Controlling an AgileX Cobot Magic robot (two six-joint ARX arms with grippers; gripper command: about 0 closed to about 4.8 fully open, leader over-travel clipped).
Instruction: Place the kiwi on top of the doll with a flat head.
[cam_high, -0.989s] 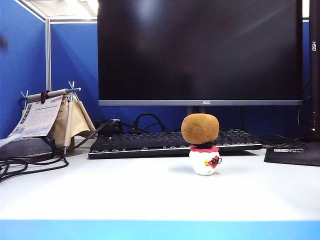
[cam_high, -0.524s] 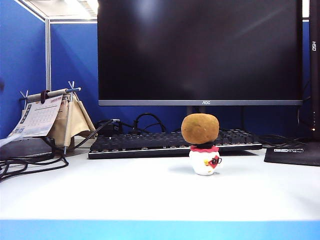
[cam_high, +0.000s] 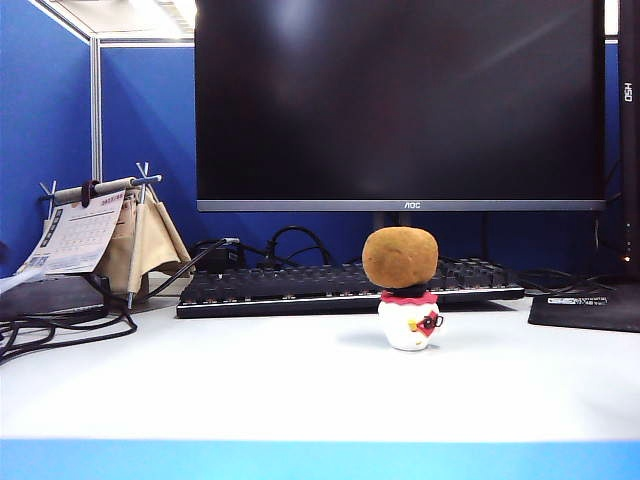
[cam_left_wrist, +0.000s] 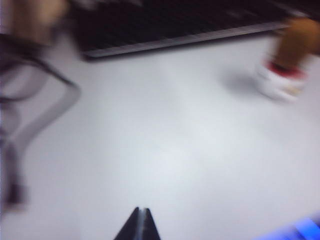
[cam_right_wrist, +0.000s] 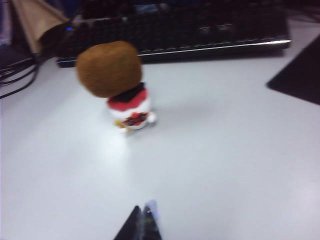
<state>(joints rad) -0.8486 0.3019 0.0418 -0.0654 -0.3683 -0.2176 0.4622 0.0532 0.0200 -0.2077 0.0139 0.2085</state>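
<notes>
1. No shift in the kiwi (cam_high: 400, 257) or the doll (cam_high: 410, 325) over the last second in the exterior view: same spot on the bench (cam_high: 250, 390), same pose, just in front of the keyboard (cam_high: 300, 285).
2. Only a faint dark smear at the far left edge of that view, lower in each picture than in the one before; too dim to name.
3. Meaning for the task, as a judgement: placement done. Kiwi seated on the doll's flat black top above the red frill, nothing holding it, no visible lean; doll upright.
4. Left pincer (cam_left_wrist: 141, 225): tips pressed together, fully closed, nothing between them. Hovering over bare bench, well apart from the doll and kiwi, which show far off near the corner of a badly blurred wrist picture.
5. Right pincer (cam_right_wrist: 142, 222): tips also meeting, no gap to be seen, nothing gripped. Over bare bench too, clear of the doll, with open white surface between; kiwi and doll plainly ahead of it and somewhat to one side, closer than to the left pincer.
6. Neither pincer nor arm clearly in the exterior view, so no contact with kiwi or doll.
7. Likely nothing left but to keep both arms away; main risk a knock to the doll, since the kiwi is wider than its perch and merely balanced there.
</notes>
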